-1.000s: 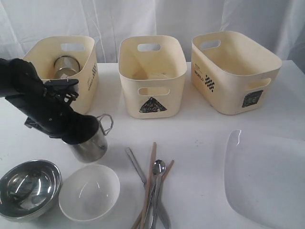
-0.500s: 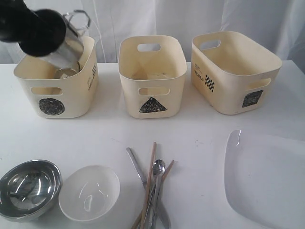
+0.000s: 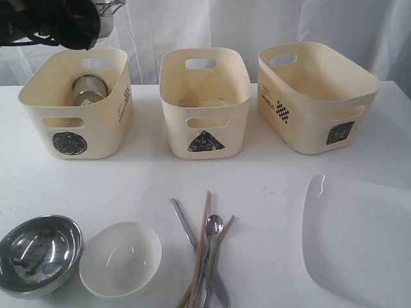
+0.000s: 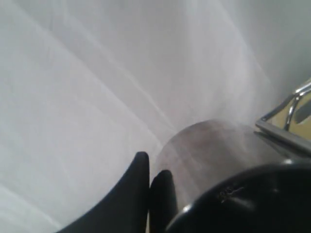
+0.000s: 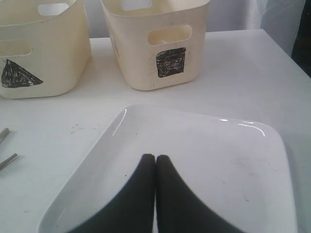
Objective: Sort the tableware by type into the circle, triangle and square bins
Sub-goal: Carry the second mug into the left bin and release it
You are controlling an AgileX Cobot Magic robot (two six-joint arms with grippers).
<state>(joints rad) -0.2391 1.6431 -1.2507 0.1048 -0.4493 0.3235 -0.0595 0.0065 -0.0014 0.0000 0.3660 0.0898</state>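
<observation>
Hanging high at the far left above the circle bin [image 3: 70,122], the left gripper [image 4: 151,170] has its fingers clamped on the raised mug [image 3: 106,14]. That mug is mostly cut off by the frame's top edge, so which way its mouth points cannot be told. A second mug [image 3: 87,90] sits inside the circle bin at its far side, mouth in sight, making two mugs. Three bins stand in a far row on the table [image 3: 270,173]: circle at the left, the triangle bin [image 3: 205,115] in the middle, the square bin [image 3: 308,122] at the right. Two bowls rest at the near left, the steel bowl [image 3: 38,253] just left of the white bowl [image 3: 120,258], both mouth up. Near the middle lies a crossed pile: one knife [image 3: 184,224] running from far left to near right, one spoon [image 3: 214,224] with its bowl end far and its handle near, and two chopsticks [image 3: 204,218] slanting from far right to near left. One square plate [image 3: 359,244] lies flat at the near right. The right gripper [image 5: 155,158] hangs over the plate's near edge, fingers pressed together, empty.
</observation>
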